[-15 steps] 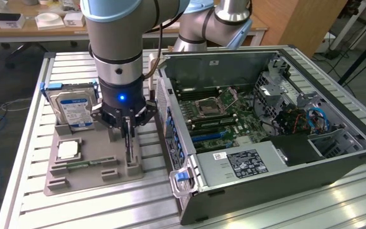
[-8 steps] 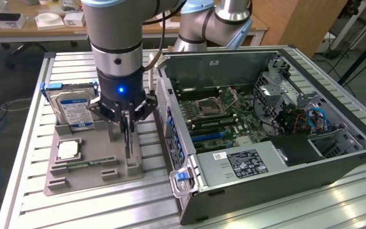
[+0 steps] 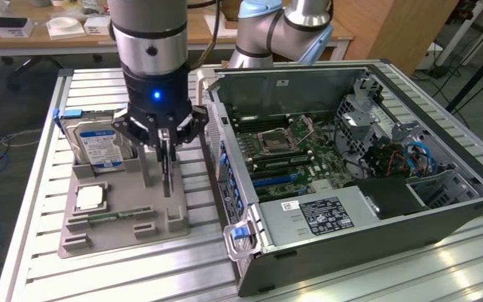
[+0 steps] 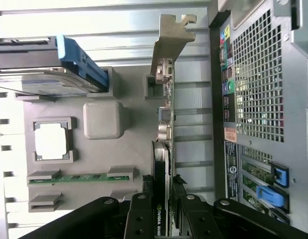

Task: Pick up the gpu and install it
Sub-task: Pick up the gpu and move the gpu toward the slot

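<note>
The gpu (image 3: 168, 168) is a thin dark card held on edge above the grey holder tray (image 3: 124, 236), just off the open computer case (image 3: 367, 207). My gripper (image 3: 166, 135) comes straight down onto its top edge, with a finger on each face of the card, shut on it. In the wrist view the gpu (image 4: 164, 129) runs away from my gripper (image 4: 161, 211) to its silver bracket (image 4: 170, 37). The card's far end is up clear of the tray's slot post (image 4: 153, 84).
The tray holds a silver hard drive (image 3: 97, 148) with a blue-white label, a square processor (image 3: 90, 198) and a green memory stick (image 3: 111, 217). The case lies on its side with the motherboard (image 3: 296, 154) exposed. The case's rear panel (image 4: 253, 84) is close beside the card.
</note>
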Controlling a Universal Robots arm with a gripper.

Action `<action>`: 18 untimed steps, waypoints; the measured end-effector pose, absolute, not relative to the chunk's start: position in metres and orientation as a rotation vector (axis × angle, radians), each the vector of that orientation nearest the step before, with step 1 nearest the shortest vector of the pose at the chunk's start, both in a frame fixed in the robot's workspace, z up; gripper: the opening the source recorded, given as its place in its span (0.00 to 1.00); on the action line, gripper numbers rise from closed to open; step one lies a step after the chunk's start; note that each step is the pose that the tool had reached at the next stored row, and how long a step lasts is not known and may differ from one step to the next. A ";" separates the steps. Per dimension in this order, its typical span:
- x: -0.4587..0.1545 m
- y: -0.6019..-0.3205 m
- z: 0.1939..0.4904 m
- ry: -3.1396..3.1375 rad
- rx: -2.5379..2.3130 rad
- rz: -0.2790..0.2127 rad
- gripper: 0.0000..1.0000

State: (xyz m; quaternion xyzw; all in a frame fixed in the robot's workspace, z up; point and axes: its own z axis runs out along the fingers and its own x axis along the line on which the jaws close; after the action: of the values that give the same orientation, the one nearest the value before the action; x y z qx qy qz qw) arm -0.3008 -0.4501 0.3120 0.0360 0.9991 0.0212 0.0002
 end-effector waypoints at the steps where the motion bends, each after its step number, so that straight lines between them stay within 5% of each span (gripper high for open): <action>1: -0.301 -0.450 0.316 3.138 0.113 0.067 0.26; 18: -0.303 -0.448 0.382 3.132 0.113 0.067 0.26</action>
State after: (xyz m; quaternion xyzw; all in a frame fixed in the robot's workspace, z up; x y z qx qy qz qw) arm -0.3028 -0.4483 0.3821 0.0359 0.9991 0.0213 0.0035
